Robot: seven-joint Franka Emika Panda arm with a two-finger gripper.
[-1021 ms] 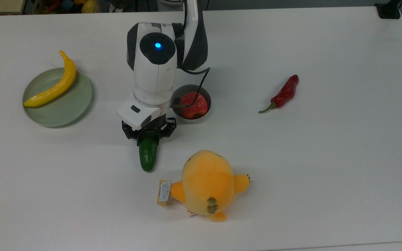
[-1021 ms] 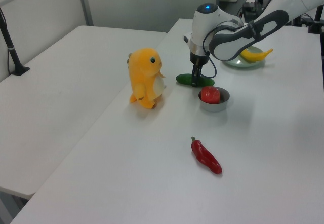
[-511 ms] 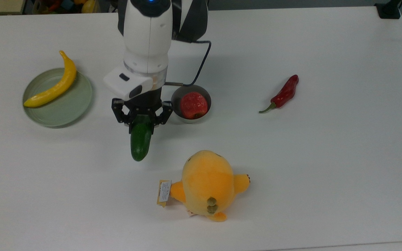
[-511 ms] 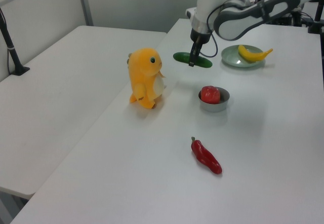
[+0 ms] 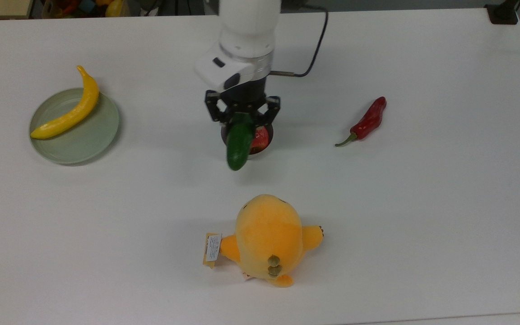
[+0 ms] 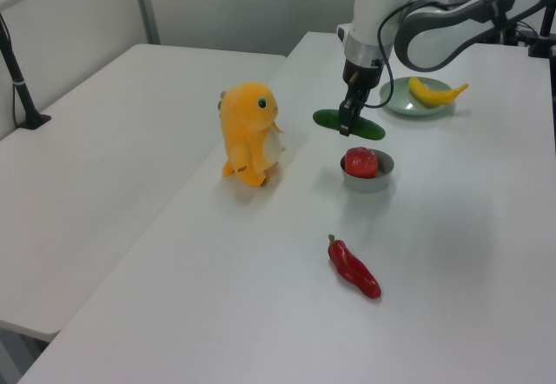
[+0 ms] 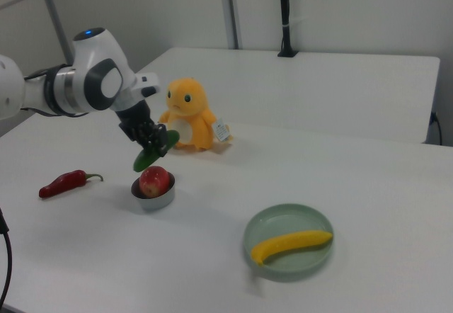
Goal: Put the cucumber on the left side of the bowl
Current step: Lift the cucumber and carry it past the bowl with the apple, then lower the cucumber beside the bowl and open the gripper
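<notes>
White worktop (image 5: 422,203) carries the bowl (image 6: 368,175), with a red apple (image 7: 154,180) inside. Clamped on the cucumber (image 5: 239,142), the pincer (image 5: 242,118) holds it in the air directly over the bowl. Picking up looks done; carrying it to the bowl's side and setting it down remains.

Cucumber (image 6: 349,124) in fingers (image 6: 347,125) above apple-filled bowl (image 6: 367,175).

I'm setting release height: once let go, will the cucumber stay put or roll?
Probably rolls: the cucumber looks round, smooth and straight. It seems stiff, staying unbent though the gripper holds its middle. Released now, above the bowl, it may tip off the rim.
</notes>
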